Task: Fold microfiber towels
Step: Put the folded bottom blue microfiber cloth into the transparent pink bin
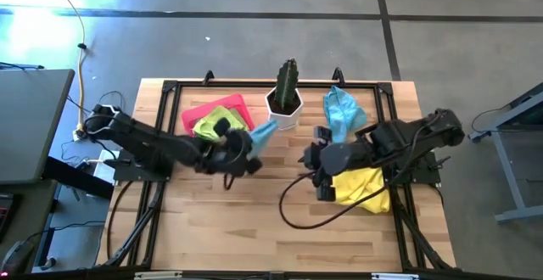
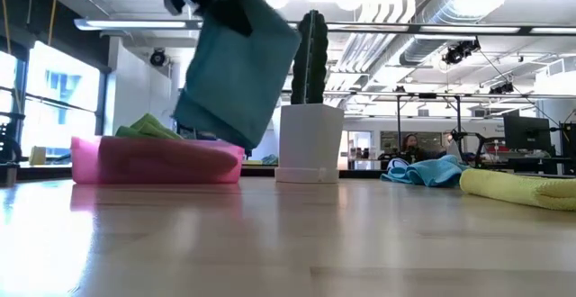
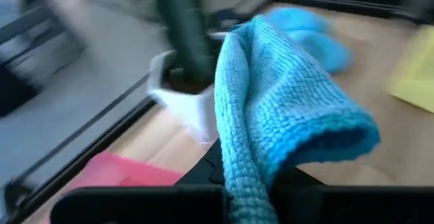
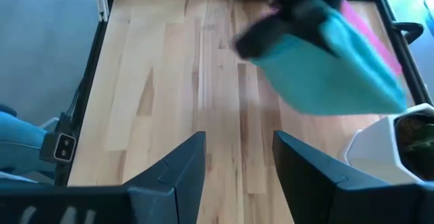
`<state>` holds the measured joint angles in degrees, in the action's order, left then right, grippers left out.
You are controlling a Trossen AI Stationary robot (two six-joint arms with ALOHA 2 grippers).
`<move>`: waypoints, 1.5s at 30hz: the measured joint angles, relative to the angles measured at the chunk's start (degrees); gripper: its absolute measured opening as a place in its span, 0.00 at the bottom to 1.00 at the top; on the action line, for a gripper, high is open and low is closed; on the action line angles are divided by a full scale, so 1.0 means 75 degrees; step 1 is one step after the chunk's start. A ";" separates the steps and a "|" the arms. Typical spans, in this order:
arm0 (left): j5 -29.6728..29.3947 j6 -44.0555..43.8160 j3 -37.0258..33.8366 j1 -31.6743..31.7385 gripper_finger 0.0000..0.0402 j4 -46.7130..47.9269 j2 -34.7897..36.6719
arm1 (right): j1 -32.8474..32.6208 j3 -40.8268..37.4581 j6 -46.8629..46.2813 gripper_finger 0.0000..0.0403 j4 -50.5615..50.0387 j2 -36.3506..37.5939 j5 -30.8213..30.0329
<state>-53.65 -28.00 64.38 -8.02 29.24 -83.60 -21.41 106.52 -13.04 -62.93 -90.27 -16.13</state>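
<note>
My left gripper [image 1: 242, 151] is shut on a light blue towel [image 2: 236, 72] and holds it in the air between the pink tray [image 1: 197, 110] and the white cactus pot [image 1: 286, 110]. A lime green towel [image 1: 217, 124] lies in the tray. Another light blue towel lies in a heap at the far right. A yellow towel [image 1: 363, 187] lies on the table under my right arm. My right gripper [image 4: 237, 159] is open and empty above the table's middle, pointing toward the left gripper. My left gripper pinches the light blue towel between its two fingers. The towel is doubled over and slack. In the low view it hangs below the gripper, tilted, with its lower corner [image 2: 241, 144] clear of the table.
A cactus in a white pot [image 2: 310, 139] stands at the far middle, close to the held towel. The pink tray [image 2: 153, 162] is at the far left. A black frame rail [image 1: 254, 85] runs round the table. Bare wood [image 1: 246, 221] lies toward the near edge.
</note>
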 joint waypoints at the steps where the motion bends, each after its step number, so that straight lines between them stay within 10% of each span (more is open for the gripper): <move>1: -0.0150 -0.0217 -0.0006 0.0210 0.01 0.0021 -0.0036 | 0.0000 0.0000 0.0000 0.41 -0.0010 0.0040 -0.0005; 13: -0.1143 -0.2823 -0.0006 0.2290 0.01 -0.0853 -0.0278 | 0.0003 0.0000 0.0033 0.41 -0.0330 0.0182 0.0002; 24: -0.1698 -0.2138 0.0005 0.2932 0.03 -0.3511 -0.1038 | 0.0003 -0.0006 -0.0036 0.41 -0.0813 0.0182 -0.0001; 45: -0.2647 -0.9188 0.0000 0.2675 0.02 0.4516 -0.2202 | 0.0000 -0.0006 -0.0343 0.41 -0.0930 0.0182 0.0002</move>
<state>-73.50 -96.91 64.38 12.04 63.11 -100.11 -21.41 106.48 -15.61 -69.91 -88.90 -16.12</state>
